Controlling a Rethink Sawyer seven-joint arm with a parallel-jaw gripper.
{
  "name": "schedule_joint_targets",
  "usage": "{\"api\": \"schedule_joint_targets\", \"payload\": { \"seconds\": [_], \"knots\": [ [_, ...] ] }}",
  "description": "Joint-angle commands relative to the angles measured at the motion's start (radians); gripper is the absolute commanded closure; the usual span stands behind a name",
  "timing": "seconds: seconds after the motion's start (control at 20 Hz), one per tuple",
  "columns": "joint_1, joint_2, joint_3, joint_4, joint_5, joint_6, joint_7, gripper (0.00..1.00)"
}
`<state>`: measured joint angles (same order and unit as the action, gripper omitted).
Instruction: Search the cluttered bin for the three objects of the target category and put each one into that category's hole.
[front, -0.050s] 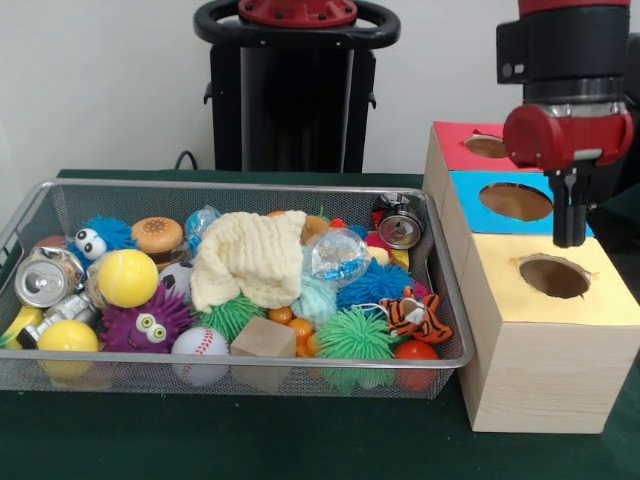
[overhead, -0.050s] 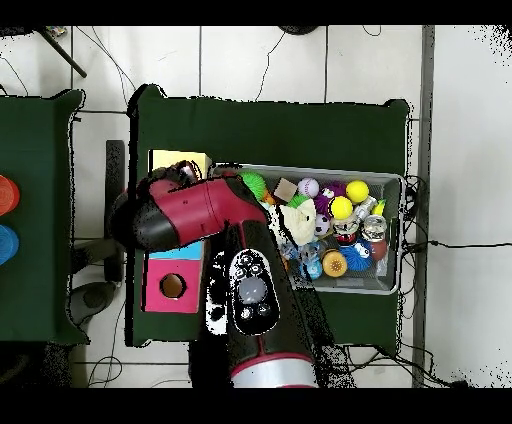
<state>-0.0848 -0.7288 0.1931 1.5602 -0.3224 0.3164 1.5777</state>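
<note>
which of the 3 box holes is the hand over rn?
The hand hangs above the yellow-top hole. The red-top hole is farthest.

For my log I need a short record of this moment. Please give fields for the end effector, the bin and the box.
end effector: over the box, above the yellow hole; holds nothing visible; shut
bin: wire mesh, full of toys, with a cloth on top
box: wooden, beside the bin; red, blue and yellow tops, one hole each
yellow hole: looks empty
</note>
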Motion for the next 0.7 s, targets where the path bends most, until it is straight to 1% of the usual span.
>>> {"api": "schedule_joint_targets", "payload": {
  "seconds": [0.05,0.2,0.35,0.4,0.45,0.5,0.6,0.7],
  "knots": [
    [-0.039,-0.061,0.054,0.085,0.058,0.130,0.085,1.00],
    [-0.039,-0.054,0.040,0.092,0.089,0.044,0.161,1.00],
    [-0.022,-0.005,0.000,0.098,0.176,-0.155,0.346,1.00],
    [-0.013,0.007,-0.014,0.090,0.183,-0.173,0.349,1.00],
    [0.012,0.027,-0.048,0.073,0.191,-0.170,0.355,1.00],
    [0.022,0.035,-0.061,0.068,0.203,-0.172,0.349,1.00],
    [0.039,0.042,-0.076,0.062,0.225,-0.206,0.355,1.00],
    [0.073,0.039,-0.110,0.064,0.258,-0.228,0.371,1.00]
  ]
}}
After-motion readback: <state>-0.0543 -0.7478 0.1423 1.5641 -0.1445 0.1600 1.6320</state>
